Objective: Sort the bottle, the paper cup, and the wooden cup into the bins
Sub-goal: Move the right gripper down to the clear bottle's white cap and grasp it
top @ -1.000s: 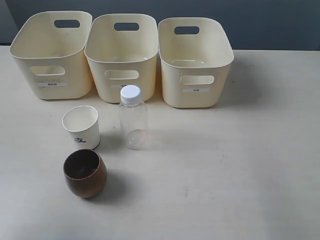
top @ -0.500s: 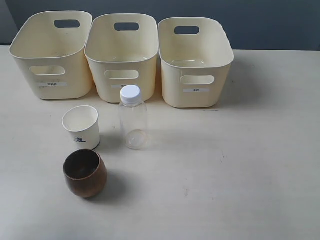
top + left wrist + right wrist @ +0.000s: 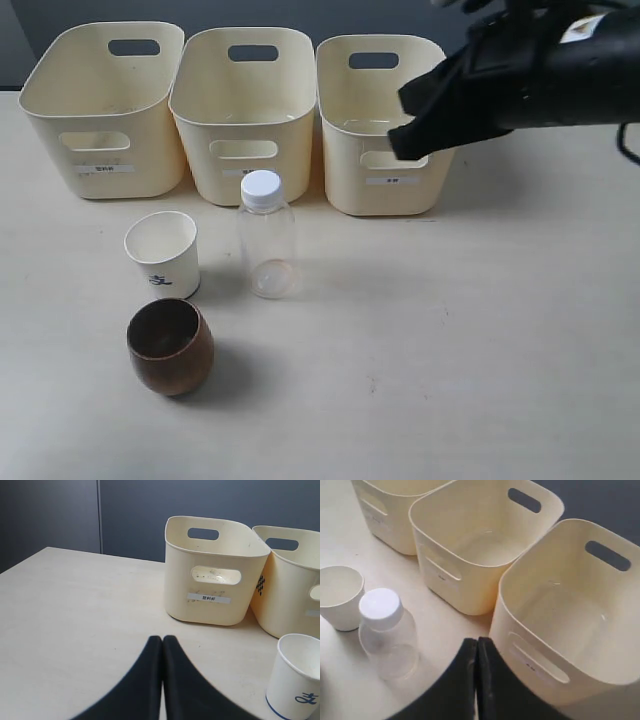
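The clear bottle [image 3: 266, 235] with its white cap stands in front of the middle bin [image 3: 215, 165]. To its left is the white paper cup [image 3: 162, 254], and the dark wooden cup [image 3: 170, 346] sits nearer the front. All three are upright. My right gripper [image 3: 402, 125] hangs shut and empty over the front of the right bin [image 3: 350, 185]. In the right wrist view its fingertips [image 3: 477, 641] are pressed together, with the bottle [image 3: 387, 630] and paper cup [image 3: 340, 595] beyond. My left gripper [image 3: 162, 639] is shut and empty above the table, short of the paper cup [image 3: 295, 680].
The left bin [image 3: 50, 130] completes a row of three cream tubs along the table's back; all look empty. Bare table lies to the right of the bottle and in front of the right bin. A dark wall stands behind the bins.
My right arm has come into the exterior view from the upper right and now hangs over the right bin. The bottle and both cups have not moved.
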Robot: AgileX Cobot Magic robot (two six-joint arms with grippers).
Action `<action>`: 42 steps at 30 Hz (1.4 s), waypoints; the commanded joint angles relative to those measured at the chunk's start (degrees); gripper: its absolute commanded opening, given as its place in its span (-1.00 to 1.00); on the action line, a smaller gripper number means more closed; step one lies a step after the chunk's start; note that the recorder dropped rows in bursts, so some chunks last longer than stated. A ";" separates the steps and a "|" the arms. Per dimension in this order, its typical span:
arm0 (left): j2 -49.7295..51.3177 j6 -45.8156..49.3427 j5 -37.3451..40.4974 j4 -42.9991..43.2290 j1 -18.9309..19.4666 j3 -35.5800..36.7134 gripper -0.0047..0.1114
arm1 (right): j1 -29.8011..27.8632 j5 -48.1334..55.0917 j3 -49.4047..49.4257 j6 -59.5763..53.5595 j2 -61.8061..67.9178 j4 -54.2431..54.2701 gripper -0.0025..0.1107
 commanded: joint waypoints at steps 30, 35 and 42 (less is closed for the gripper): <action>-0.29 -0.08 -0.43 0.06 -0.20 -0.23 -0.92 | 14.36 -8.87 -9.91 -1.72 23.37 8.03 0.48; -0.29 -0.08 -0.43 0.06 -0.20 -0.23 -0.92 | 14.36 -10.04 -9.91 -1.72 23.37 8.03 0.48; -0.29 -0.08 -0.43 0.06 -0.20 -0.23 -0.92 | 14.36 -10.05 -9.91 -1.72 23.40 8.03 0.48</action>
